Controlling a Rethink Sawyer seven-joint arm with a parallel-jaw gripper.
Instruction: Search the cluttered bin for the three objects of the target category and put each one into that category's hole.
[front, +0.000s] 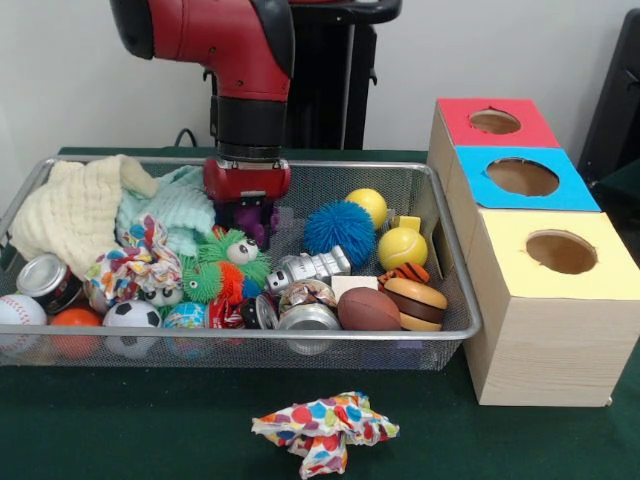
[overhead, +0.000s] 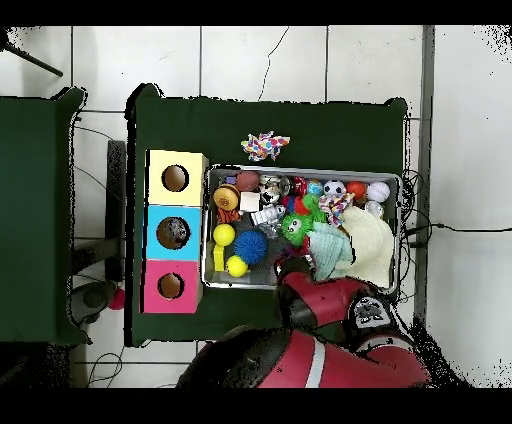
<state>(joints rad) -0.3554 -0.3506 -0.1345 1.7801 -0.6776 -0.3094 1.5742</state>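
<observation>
Nearest: crumpled polka-dot cloth (front: 325, 433), lying on green table (front: 120, 430) outside wire bin (front: 455, 300). Inside, front row: baseball (front: 18, 312), soccer ball (front: 132, 316), tin cans (front: 308, 318), toy football (front: 368, 309); behind, blue spiky ball (front: 338, 231), two yellow balls (front: 402, 247). Gripper (front: 250, 222) low at bin's rear, over a purple toy (front: 262, 222); whether clenched or released, cannot tell. Target category unclear; likely the balls: light, round, prone to roll, best pinched across the middle. Three-hole box (front: 540, 290) beside bin; mesh rim must be cleared

Front view low and close, facing bin (front: 440, 335) and arm; overhead high, straight down over desk (overhead: 270, 120); both sharing bin, boxes (front: 545, 300)
</observation>
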